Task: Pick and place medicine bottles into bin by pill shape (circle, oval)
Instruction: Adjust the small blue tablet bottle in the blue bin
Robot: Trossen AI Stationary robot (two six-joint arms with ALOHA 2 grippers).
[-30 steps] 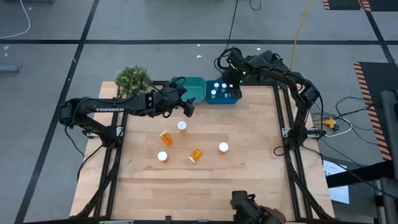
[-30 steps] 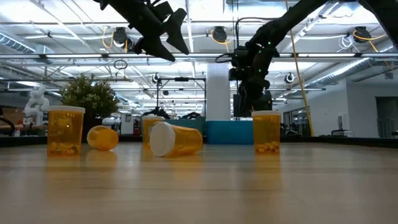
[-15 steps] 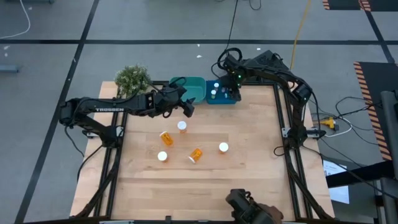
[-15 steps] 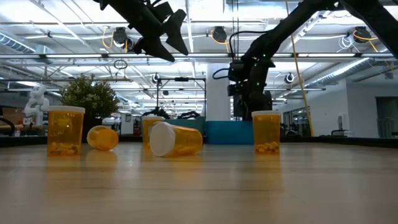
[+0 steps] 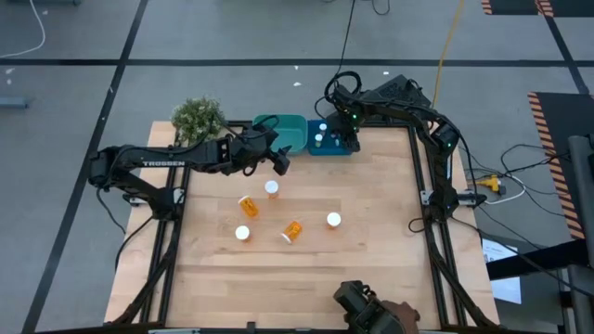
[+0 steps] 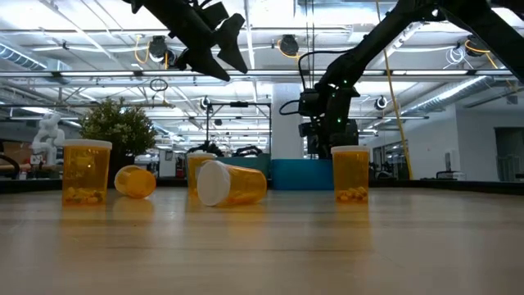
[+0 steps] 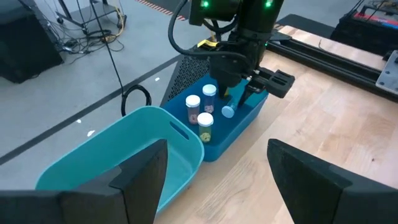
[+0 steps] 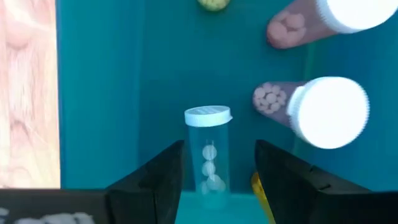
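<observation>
On the table [image 5: 371, 269], five medicine bottles [image 5: 292, 230]; above the blue bin [image 7: 249, 118], right claw [image 8: 214, 180] spread; left claw [image 7: 214, 180] wide.

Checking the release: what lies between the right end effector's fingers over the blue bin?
In the right wrist view, a slim clear bottle lies on the blue bin's floor between the open fingers of the right end effector.

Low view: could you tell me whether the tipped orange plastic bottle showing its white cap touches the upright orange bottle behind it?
Apart. The high view shows bare table between the tipped bottle and the upright bottle; the low view only overlaps them.
</observation>
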